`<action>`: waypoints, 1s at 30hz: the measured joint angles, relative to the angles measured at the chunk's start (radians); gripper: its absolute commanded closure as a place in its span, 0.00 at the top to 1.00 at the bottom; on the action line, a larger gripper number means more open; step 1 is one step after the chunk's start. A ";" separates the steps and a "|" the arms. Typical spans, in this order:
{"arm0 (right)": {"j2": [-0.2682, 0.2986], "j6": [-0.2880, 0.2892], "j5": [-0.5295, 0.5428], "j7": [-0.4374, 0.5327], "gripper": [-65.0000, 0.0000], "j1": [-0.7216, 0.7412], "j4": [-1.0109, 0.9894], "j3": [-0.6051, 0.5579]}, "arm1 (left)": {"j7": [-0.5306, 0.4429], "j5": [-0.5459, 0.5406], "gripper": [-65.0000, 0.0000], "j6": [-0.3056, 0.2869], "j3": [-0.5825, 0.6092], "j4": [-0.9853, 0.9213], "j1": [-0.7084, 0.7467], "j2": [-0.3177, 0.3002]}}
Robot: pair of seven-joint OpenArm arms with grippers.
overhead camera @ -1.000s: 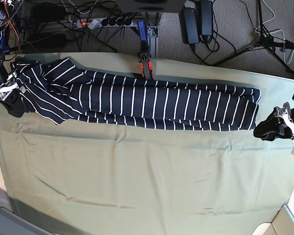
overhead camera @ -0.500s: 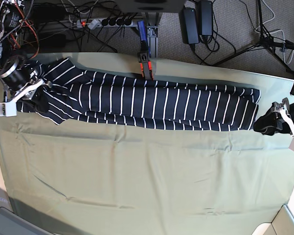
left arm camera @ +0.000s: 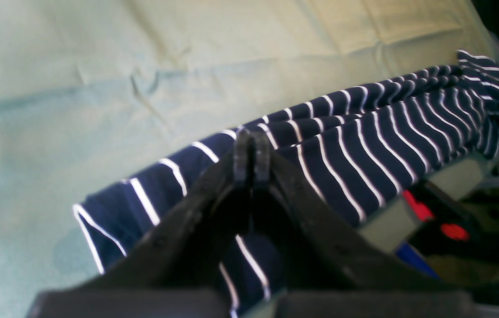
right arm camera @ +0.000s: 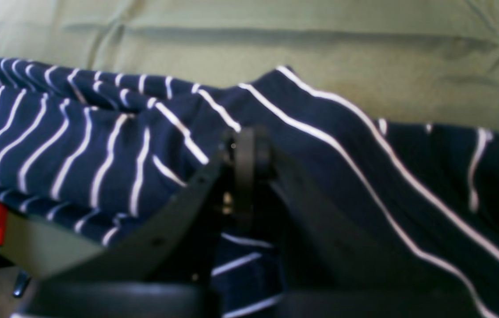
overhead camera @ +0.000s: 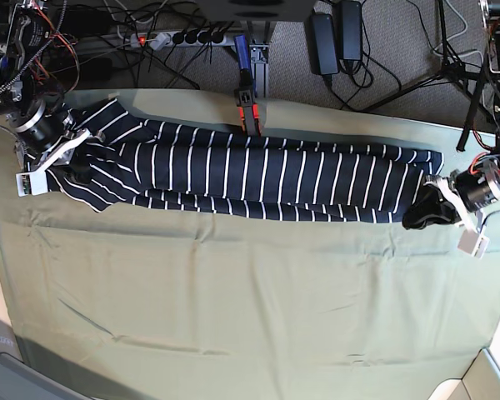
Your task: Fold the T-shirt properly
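Two grippers are shown at opposite ends of the T-shirt point(overhead camera: 250, 179), which is laid as a long narrow band across the far part of the bench point(overhead camera: 250, 317), near its far edge. Nearest in each wrist view, the left gripper point(left arm camera: 251, 154) is seen clenched over the hem end at the scene's right, and the right gripper point(right arm camera: 245, 150) clenched over the sleeve end at the left. Whether cloth is actually pinched cannot be told. If only one layer is caught, the band may be unfolded on lifting. Farther off, the olive cloth point(overhead camera: 233, 333) may be dragged and wrinkled.
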 measured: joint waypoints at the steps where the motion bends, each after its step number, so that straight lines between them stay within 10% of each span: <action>1: 0.000 0.000 -0.002 0.012 0.00 0.000 -0.015 0.000 | -0.029 0.033 0.00 -0.001 0.001 -0.016 0.007 0.003; 15: 0.000 0.000 -0.031 0.087 0.00 0.000 -0.183 -0.001 | -0.145 0.109 0.01 0.000 0.000 -0.158 0.006 0.002; 20: 0.000 0.000 -0.031 0.087 0.00 0.000 -0.188 -0.001 | -0.208 0.178 0.39 0.000 0.000 -0.158 0.007 0.002; 30: 0.000 0.000 -0.031 0.087 0.00 0.000 -0.188 -0.001 | -0.230 0.266 0.41 0.017 -0.101 -0.158 0.007 -0.006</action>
